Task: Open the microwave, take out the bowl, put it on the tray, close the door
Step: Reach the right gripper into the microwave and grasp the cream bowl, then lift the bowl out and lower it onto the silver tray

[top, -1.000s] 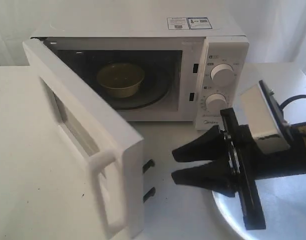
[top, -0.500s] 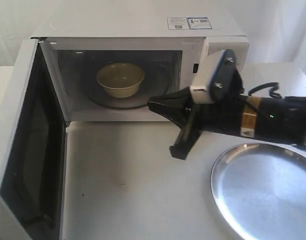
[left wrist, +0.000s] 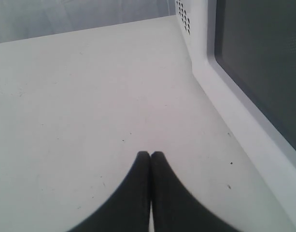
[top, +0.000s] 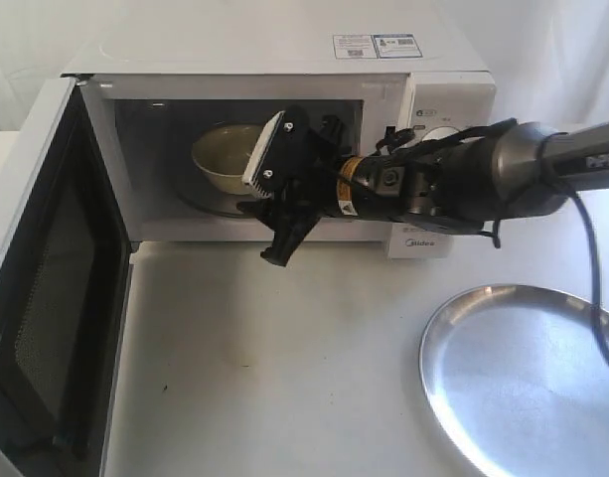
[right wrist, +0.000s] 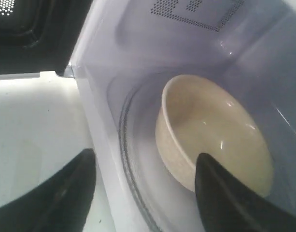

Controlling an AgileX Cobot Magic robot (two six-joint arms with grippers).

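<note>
The white microwave [top: 284, 50] stands with its door [top: 46, 298] swung wide to the left. Inside it, on the glass turntable [right wrist: 138, 159], sits the cream bowl [top: 223, 151], [right wrist: 215, 125]. My right gripper [top: 254, 197], [right wrist: 144, 162] is open at the mouth of the cavity. One finger reaches over the bowl's near rim and the other hangs outside the sill; neither grips the bowl. The silver tray [top: 523, 378] lies at the front right. My left gripper [left wrist: 150, 154] is shut and empty over the table beside the door [left wrist: 220, 92], and it does not show in the exterior view.
The right arm [top: 463, 184] stretches across the front of the microwave's dial panel and hides the dials. The open door's dark window [left wrist: 263, 63] stands close to the left gripper. White table [top: 284, 358] runs between the door and the tray.
The door swung from half open to wide open. My right gripper came down from above the table near the tray and moved into the microwave's mouth, up to the bowl.
</note>
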